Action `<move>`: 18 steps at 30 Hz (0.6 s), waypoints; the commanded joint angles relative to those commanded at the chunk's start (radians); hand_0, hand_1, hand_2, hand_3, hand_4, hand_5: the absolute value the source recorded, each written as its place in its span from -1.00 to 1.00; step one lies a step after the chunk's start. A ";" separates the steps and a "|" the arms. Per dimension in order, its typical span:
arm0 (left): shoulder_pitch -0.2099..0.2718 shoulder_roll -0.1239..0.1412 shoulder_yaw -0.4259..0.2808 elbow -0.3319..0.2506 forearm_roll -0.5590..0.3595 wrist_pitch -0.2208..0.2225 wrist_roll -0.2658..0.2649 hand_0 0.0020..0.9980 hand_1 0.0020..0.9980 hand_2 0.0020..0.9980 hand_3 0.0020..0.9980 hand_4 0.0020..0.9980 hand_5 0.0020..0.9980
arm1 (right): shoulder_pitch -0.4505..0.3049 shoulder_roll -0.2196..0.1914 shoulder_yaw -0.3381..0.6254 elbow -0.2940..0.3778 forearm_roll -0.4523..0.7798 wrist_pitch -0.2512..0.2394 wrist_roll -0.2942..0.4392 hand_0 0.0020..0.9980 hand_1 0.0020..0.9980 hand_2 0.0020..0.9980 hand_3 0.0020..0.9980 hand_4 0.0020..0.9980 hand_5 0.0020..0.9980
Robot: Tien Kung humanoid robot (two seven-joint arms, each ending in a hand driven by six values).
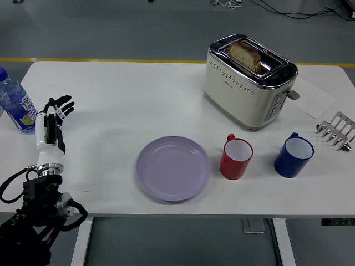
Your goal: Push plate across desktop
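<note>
One robot hand is in view: the left hand (51,128), entering from the lower left corner and positioned over the left part of the white counter (127,94). Its fingers (62,106) are spread and extended, holding nothing. The hand is well apart from the plate and sits just beside the water bottle (14,102), which stands upright at the counter's far left edge.

The lavender plate (173,168) lies flat near the counter's front edge, roughly centre, with nothing on it. A red mug (236,157) stands just beside the plate's right rim; they do not touch. A blue mug (293,154) stands further right, apart from the red one.

A cream toaster (247,80) sits behind the mugs, with a slice of bread (245,55) raised in its slot. A metal toast rack (337,130) is at the right edge, next to a sheet of paper (313,100).
</note>
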 joint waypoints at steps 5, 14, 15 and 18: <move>0.038 0.031 -0.105 -0.005 0.039 -0.004 0.000 0.25 0.25 0.28 0.16 -0.15 0.85 | 0.006 -0.002 -0.001 0.000 0.006 -0.002 0.001 0.28 0.23 0.26 0.16 -0.28 -0.70; 0.100 0.033 -0.247 -0.035 0.034 0.002 0.000 0.25 0.22 0.27 0.16 -0.14 0.83 | 0.009 -0.001 0.009 0.000 -0.010 0.000 0.001 0.28 0.23 0.26 0.16 -0.28 -0.70; 0.105 0.032 -0.258 -0.038 0.036 0.001 0.000 0.23 0.21 0.26 0.16 -0.14 0.83 | 0.009 -0.001 0.010 0.000 -0.011 0.000 0.001 0.28 0.23 0.26 0.16 -0.28 -0.70; 0.122 0.029 -0.291 -0.044 0.043 0.002 0.000 0.23 0.21 0.26 0.16 -0.14 0.83 | 0.010 -0.002 0.010 0.000 -0.012 0.000 0.001 0.28 0.23 0.26 0.16 -0.28 -0.70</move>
